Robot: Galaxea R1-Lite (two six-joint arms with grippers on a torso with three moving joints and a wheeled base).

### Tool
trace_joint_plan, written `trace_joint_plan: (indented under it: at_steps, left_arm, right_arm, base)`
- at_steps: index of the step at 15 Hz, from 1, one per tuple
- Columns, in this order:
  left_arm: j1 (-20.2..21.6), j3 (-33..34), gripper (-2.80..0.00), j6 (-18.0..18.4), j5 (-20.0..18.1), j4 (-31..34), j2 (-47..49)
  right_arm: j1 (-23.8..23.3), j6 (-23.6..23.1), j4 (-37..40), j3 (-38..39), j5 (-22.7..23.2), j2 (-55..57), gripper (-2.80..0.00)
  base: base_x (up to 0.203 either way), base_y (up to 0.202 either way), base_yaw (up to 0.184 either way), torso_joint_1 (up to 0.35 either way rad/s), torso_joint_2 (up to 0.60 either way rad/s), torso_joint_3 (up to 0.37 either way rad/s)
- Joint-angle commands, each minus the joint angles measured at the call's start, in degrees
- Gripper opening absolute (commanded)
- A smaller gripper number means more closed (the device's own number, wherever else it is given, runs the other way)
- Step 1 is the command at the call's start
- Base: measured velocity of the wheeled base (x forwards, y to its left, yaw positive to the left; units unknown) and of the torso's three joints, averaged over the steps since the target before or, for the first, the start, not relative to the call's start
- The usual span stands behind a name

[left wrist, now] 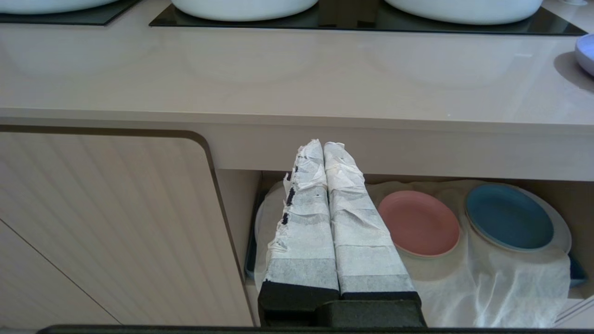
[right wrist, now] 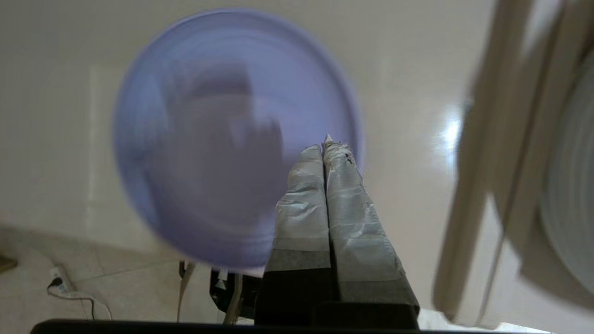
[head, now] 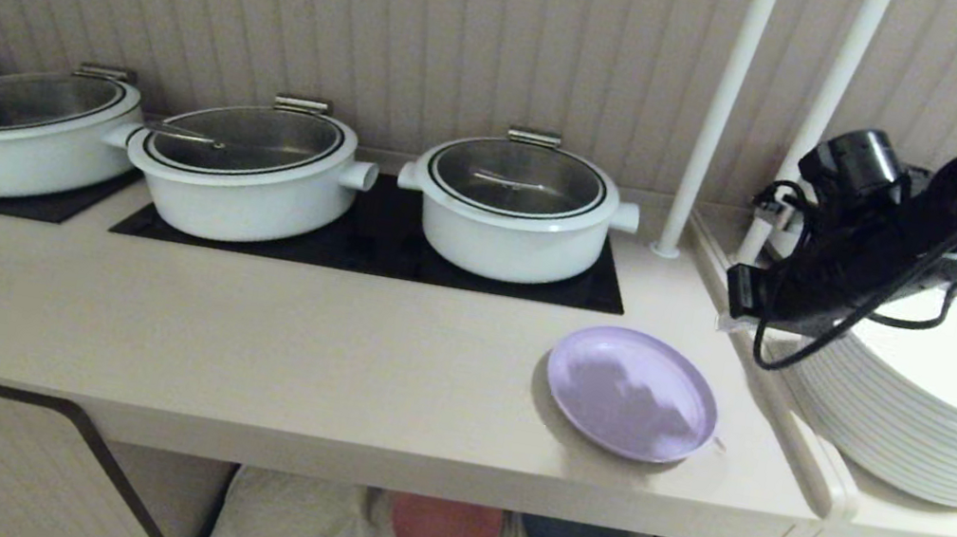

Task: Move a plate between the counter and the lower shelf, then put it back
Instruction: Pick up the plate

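Observation:
The pale lilac plate (head: 631, 394) lies flat on the beige counter (head: 284, 343), near its front right corner. My right arm (head: 866, 244) hangs above and to the right of it. In the right wrist view the right gripper (right wrist: 325, 144) is shut and holds nothing, its taped tips hovering over the plate (right wrist: 232, 139) by its rim. My left gripper (left wrist: 322, 144) is shut and empty, low in front of the lower shelf (left wrist: 501, 287), below the counter's front edge (left wrist: 417, 153).
A salmon-pink plate (left wrist: 417, 222) and a dark blue plate (left wrist: 508, 217) sit on the shelf's white cloth. Four white lidded pots (head: 512, 207) stand on black hob panels behind. A stack of white dinner plates (head: 947, 400) and two white poles (head: 720, 105) are at the right.

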Motion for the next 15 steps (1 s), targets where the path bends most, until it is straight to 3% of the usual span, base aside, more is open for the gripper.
trace_joint_plan:
  at_steps: [1, 4, 7, 13, 14, 15]
  left_arm:
    - [0.0, 0.0, -2.8, 0.0, 0.0, 0.0, 0.1]
    - [0.0, 0.0, -2.8, 0.0, 0.0, 0.0, 0.1]
    - [0.0, 0.0, -2.8, 0.0, 0.0, -0.1, 0.1]
    - [0.0, 0.0, -2.8, 0.0, 0.0, -0.1, 0.1]
    - [0.0, 0.0, -2.8, 0.0, 0.0, -0.1, 0.1]
    - [0.0, 0.0, -2.8, 0.0, 0.0, -0.1, 0.1]
  right_arm:
    - [-3.2, -0.1, 4.0, -4.6, -0.2, 5.5, -2.8]
    - [-5.0, -0.9, 7.6, -4.8, -0.1, 7.6, -2.8]
    - [-5.1, -3.7, 7.9, -4.8, 5.4, 8.3, -2.8]
    - [-5.1, -9.8, 9.9, -4.8, 5.9, 9.3, -2.8]
    - [-5.1, -10.0, 10.5, -4.7, 5.9, 9.2, 0.0]
    - [-5.2, -10.2, 10.5, -4.7, 5.9, 9.2, 0.0]
  base:
    - [0.0, 0.0, 0.0, 0.0, 0.0, 0.0]
    - [0.0, 0.0, 0.0, 0.0, 0.0, 0.0]
    - [0.0, 0.0, 0.0, 0.0, 0.0, 0.0]
    - [0.0, 0.0, 0.0, 0.0, 0.0, 0.0]
    - [0.0, 0.0, 0.0, 0.0, 0.0, 0.0]
    - [0.0, 0.0, 0.0, 0.0, 0.0, 0.0]
